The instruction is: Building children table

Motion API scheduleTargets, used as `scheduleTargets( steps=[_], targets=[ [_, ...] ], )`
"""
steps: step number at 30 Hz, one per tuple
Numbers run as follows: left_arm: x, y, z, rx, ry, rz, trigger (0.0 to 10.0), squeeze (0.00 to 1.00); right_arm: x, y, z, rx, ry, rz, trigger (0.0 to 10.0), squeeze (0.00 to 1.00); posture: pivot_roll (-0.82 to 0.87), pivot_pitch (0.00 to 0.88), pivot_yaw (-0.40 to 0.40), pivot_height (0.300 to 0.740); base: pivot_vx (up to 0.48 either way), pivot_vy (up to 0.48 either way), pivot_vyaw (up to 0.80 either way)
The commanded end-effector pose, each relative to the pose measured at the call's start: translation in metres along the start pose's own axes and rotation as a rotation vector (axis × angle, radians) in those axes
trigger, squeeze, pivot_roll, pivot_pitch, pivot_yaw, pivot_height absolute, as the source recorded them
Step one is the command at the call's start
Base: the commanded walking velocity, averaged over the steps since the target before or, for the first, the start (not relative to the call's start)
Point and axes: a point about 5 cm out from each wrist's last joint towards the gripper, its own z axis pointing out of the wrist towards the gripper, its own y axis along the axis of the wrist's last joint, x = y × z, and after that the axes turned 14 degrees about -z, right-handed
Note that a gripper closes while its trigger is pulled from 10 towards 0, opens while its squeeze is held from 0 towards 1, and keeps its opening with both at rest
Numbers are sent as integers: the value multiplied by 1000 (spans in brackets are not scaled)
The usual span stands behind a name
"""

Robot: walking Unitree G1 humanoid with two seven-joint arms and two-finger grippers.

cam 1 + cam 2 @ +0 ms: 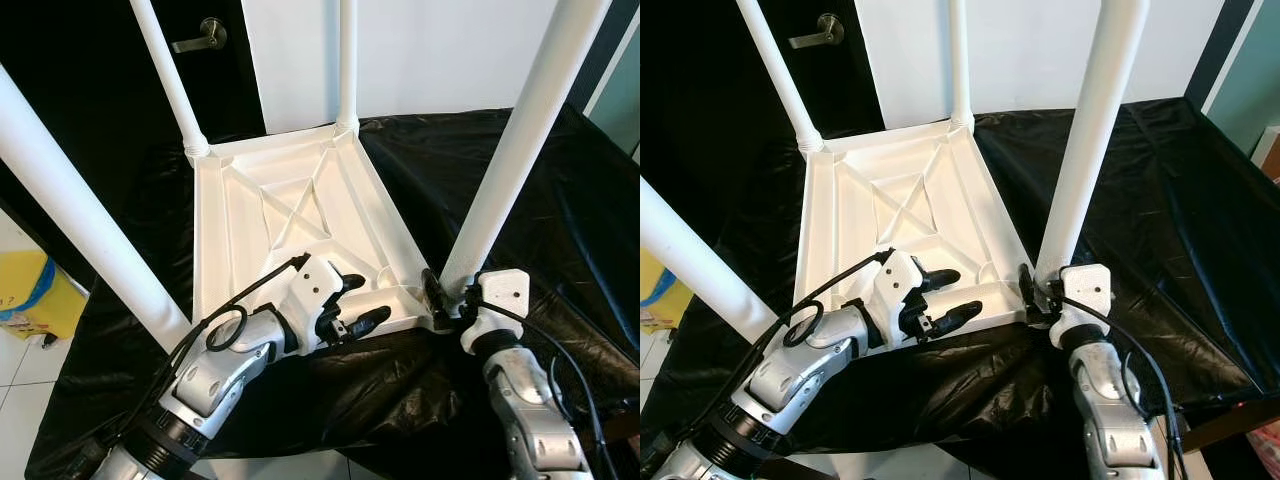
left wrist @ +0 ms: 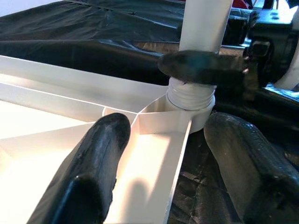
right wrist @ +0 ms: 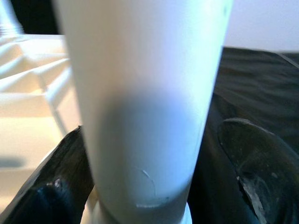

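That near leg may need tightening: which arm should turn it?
Right, probably. The right gripper already has its jaws around the leg at its base. The left gripper is open over the tabletop rim beside it, not steadying it.

No legible text, label, brand, number or sign on any surface in view.

Cut-off legs, half-hidden fingers

All four white legs run out of the head views' top or left edge, so their ends cannot be seen; the near right leg (image 1: pixel 520 140) hides the right gripper (image 1: pixel 440 296) where its fingers (image 1: pixel 432 290) meet the leg base, and the close wrist view there is blurred; a yellow object (image 1: pixel 28 295), well left of the left fingers (image 1: pixel 365 320), is cut by the frame
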Motion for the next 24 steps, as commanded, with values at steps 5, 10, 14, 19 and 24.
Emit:
scheduleTargets(
  steps=[5, 10, 14, 19, 24],
  targets=[
    [-5, 0, -2, 39, -146, 11, 10000, 0, 0, 0, 1, -28, 66, 8, 10000, 0, -209, 36, 53, 740, 0, 0, 0],
    [-4, 0, -3, 43, -148, 13, 10000, 0, -7, 0, 5, -56, 208, -29, 10000, 0, -207, 33, 58, 740, 0, 0, 0],
    [-5, 0, -3, 47, -155, 13, 10000, 0, -11, -1, 14, -68, 351, -84, 10000, 0, -205, 31, 67, 740, 0, 0, 0],
    [-5, 0, -3, 49, -158, 14, 10000, 0, -12, -2, 18, -73, 413, -111, 10000, 0, -205, 31, 68, 740, 0, 0, 0],
    [-4, 2, -4, 51, -154, 20, 10000, 0, -10, -8, 25, -65, 510, -138, 0, 0, -193, 24, 66, 740, 0, 0, 0]
  ],
)
